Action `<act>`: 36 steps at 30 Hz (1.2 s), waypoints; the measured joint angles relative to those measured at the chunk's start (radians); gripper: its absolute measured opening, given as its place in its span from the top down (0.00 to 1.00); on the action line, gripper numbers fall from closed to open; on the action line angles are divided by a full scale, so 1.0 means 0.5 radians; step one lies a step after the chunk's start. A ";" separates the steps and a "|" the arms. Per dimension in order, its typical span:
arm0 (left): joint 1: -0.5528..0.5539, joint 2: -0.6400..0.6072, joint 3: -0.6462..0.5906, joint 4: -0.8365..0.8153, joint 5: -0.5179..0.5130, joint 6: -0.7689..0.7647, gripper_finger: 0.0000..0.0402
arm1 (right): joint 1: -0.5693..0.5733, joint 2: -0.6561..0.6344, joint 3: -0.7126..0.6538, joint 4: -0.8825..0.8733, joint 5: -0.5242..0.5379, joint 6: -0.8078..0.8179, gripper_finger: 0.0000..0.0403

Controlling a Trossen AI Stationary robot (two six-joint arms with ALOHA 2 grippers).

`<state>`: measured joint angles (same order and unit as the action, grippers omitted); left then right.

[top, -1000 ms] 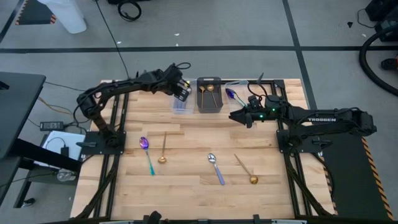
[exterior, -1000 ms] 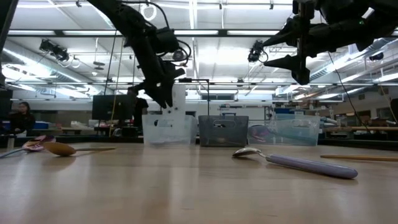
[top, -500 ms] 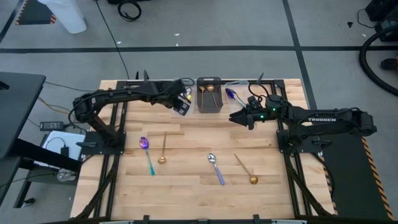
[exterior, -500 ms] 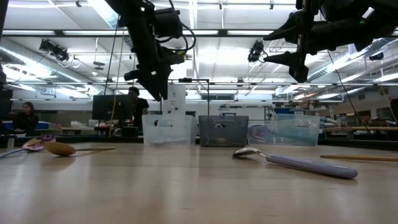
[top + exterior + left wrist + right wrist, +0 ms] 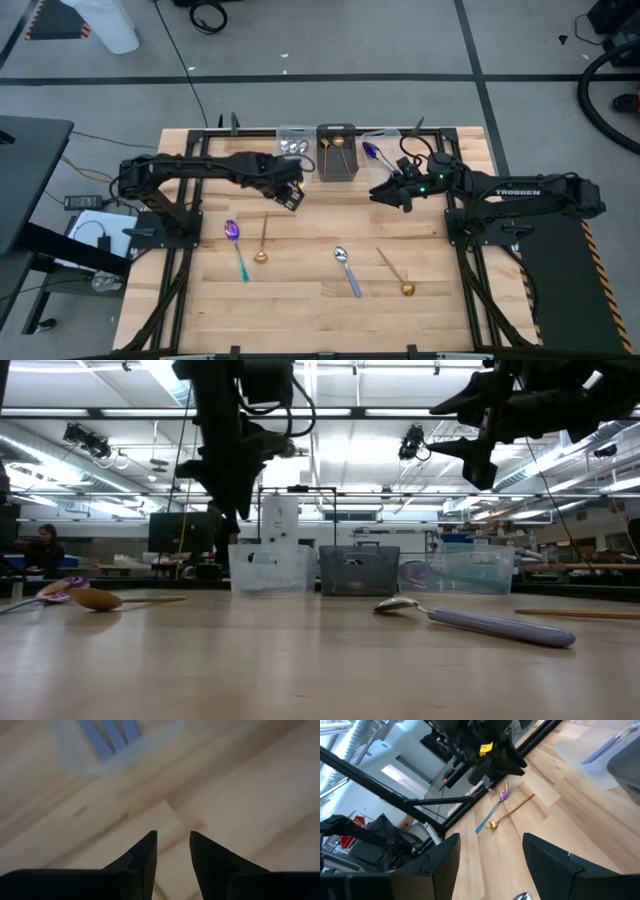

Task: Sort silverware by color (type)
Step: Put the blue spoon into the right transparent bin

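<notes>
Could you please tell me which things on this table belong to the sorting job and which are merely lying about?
Belonging to the job:
rainbow spoon
left gold spoon
silver spoon
right gold spoon
spoons already in the bins

Lying about:
white jug on the floor
cables beyond the table

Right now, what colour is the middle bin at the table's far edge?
Dark grey middle bin, gold spoons inside; high view shows it best.
</notes>
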<state>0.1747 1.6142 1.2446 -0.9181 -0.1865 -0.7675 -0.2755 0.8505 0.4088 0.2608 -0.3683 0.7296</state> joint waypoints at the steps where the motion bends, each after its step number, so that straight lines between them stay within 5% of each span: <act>1: -0.030 0.000 0.000 -0.027 0.000 -0.030 0.69 | 0.010 0.001 0.000 0.000 0.000 0.000 0.44; 15: -0.555 0.001 0.000 -0.564 0.177 -0.159 0.69 | 0.184 0.000 0.000 0.000 0.052 -0.012 0.44; 24: -0.930 0.003 0.000 -0.624 0.320 0.545 0.69 | 0.231 0.000 0.000 0.015 0.128 -0.081 0.44; 30: -0.985 -0.003 -0.069 -0.751 0.330 -0.010 0.70 | 0.231 0.000 0.000 0.103 0.149 -0.083 0.44; 36: -1.030 -0.112 -0.336 -0.458 0.490 -0.348 0.77 | 0.231 0.000 0.000 0.140 0.301 -0.098 0.44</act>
<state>-0.3406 1.5580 1.0767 -1.1472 0.0585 -0.9414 -0.1600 0.8505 0.4088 0.3309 -0.2176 0.6804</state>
